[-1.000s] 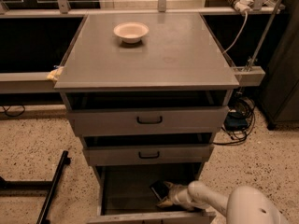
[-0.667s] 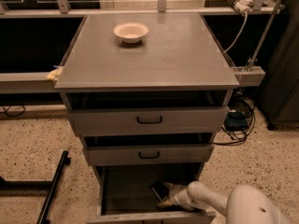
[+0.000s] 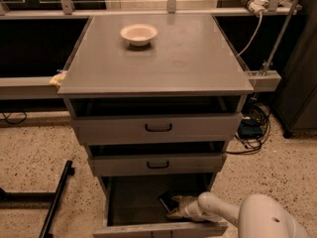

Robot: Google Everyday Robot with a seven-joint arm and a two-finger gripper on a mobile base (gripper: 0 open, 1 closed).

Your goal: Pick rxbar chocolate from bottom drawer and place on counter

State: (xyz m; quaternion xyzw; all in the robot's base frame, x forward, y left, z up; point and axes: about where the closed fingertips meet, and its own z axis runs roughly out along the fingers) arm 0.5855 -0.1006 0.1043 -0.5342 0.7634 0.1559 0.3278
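Note:
The bottom drawer (image 3: 133, 202) of the grey cabinet is pulled out and open. The rxbar chocolate (image 3: 167, 200) shows as a small dark bar lying on the drawer floor toward the right. My gripper (image 3: 177, 208) reaches down into the drawer from the lower right on its white arm (image 3: 257, 219), and its tips are at the bar. The grey counter (image 3: 158, 53) is the cabinet top above.
A white bowl (image 3: 138, 34) stands on the counter at the back left. The two upper drawers (image 3: 158, 128) are slightly open. Grey side rails (image 3: 29, 83) flank the cabinet. Cables (image 3: 252, 130) lie on the floor at right, and a black bar (image 3: 57, 197) at left.

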